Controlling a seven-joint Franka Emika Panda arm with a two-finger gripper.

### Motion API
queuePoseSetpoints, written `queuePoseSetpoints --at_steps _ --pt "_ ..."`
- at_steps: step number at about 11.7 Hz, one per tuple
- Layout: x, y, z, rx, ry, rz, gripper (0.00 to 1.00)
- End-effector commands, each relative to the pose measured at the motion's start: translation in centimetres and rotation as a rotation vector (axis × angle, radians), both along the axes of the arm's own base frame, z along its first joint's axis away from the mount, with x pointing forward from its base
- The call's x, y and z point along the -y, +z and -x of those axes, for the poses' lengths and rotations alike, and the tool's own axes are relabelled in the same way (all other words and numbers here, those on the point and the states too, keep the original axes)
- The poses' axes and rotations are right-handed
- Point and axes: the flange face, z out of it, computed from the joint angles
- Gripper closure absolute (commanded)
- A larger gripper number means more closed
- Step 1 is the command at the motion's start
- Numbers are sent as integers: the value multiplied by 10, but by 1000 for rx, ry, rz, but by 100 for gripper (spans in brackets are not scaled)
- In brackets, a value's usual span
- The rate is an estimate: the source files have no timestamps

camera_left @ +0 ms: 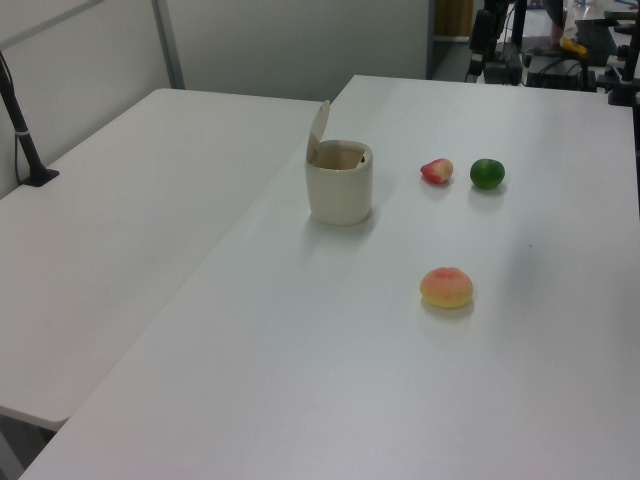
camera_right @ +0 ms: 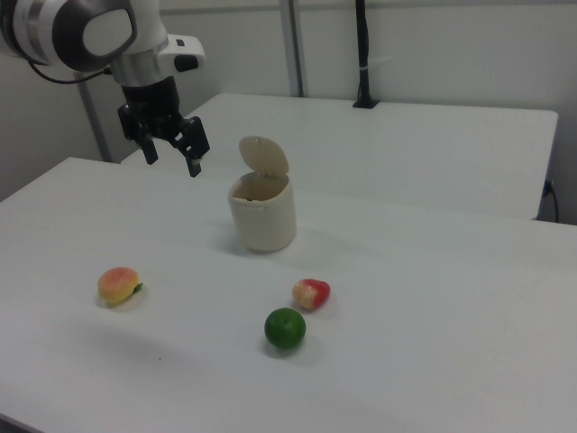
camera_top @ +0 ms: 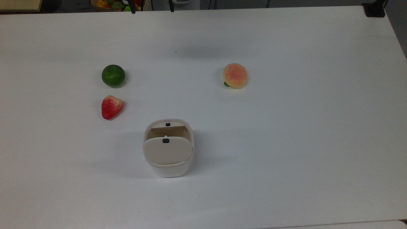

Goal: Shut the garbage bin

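Observation:
The garbage bin (camera_top: 168, 167) is small, white and rounded-square, and stands on the white table (camera_top: 286, 143). Its beige hinged lid (camera_top: 167, 151) is raised, leaving the mouth uncovered. The lid (camera_right: 263, 155) stands upright at the bin's (camera_right: 263, 216) back rim in the right view, and the bin (camera_left: 340, 190) shows the same in the left view. My gripper (camera_right: 171, 158) hangs open in the air to the right view's left of the lid, clear of it, with nothing between its fingers.
A green lime (camera_top: 113, 76) and a red strawberry (camera_top: 111, 107) lie to the top view's left of the bin. A peach (camera_top: 235, 75) lies further off to the top view's right. A second white table (camera_left: 120, 230) adjoins on the left view's left.

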Motion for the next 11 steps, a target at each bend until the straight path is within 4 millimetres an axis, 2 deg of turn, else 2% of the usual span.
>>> queuePoseSetpoints --at_steps 1,2,4,5,11 --pt "-3 2 -4 47 22 14 44" --pt "-4 2 -4 47 26 9 64" --pt "-2 3 -4 50 19 1 94" --pt "-3 3 -4 50 21 1 100" --pt "-6 -2 -7 43 15 -42 100"
